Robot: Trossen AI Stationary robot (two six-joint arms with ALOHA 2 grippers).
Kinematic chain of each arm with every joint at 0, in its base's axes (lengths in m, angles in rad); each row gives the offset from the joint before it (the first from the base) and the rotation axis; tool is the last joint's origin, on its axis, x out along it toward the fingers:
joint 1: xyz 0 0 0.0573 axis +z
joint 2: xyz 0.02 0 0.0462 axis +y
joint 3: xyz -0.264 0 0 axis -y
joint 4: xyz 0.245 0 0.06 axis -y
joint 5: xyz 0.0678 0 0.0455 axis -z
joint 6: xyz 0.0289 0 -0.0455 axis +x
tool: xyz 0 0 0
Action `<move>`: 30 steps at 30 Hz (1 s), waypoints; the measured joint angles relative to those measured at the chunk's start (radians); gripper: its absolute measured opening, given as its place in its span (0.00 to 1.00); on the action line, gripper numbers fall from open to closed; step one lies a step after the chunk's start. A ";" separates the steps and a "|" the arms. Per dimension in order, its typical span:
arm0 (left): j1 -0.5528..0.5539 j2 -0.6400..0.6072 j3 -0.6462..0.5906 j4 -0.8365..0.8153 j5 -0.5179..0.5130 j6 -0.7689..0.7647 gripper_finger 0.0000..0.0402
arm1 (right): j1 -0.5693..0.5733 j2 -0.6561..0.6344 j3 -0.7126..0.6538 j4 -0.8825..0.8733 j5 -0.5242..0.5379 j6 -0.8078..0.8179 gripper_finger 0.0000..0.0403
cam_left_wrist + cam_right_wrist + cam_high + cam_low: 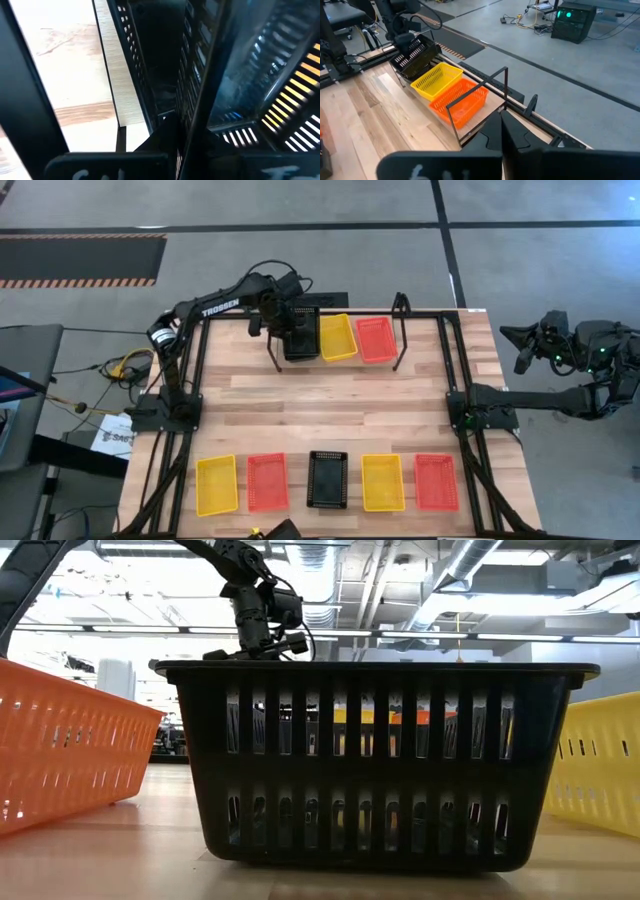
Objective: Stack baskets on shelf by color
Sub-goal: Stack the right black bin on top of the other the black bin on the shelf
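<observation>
The wooden table (330,415) carries five baskets (327,481) in a front row (yellow, red, black, yellow, red) and the shelf (400,330).

Light's pretty even from up top, my desk (340,405) is bright with only soft, faint shadows under the frame rails. Down low it's harsh: ceiling strip lights (420,635) and big windows blow out white behind the black basket (375,765), so it's basically a silhouette, and the orange basket (60,745) glows through. My left wrist cam is dark and smeary in parts, but mostly readable. Right wrist cam's clear, my own pincer (507,132) blurry up front.
</observation>
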 joint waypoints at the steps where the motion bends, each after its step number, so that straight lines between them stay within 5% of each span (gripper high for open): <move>1: -0.003 0.000 0.000 -0.005 -0.002 0.000 0.00 | 0.000 0.000 0.000 0.000 0.000 0.000 0.01; 30: -0.029 0.002 0.008 -0.029 -0.055 0.029 0.00 | 0.000 0.000 0.000 -0.008 -0.028 -0.008 0.01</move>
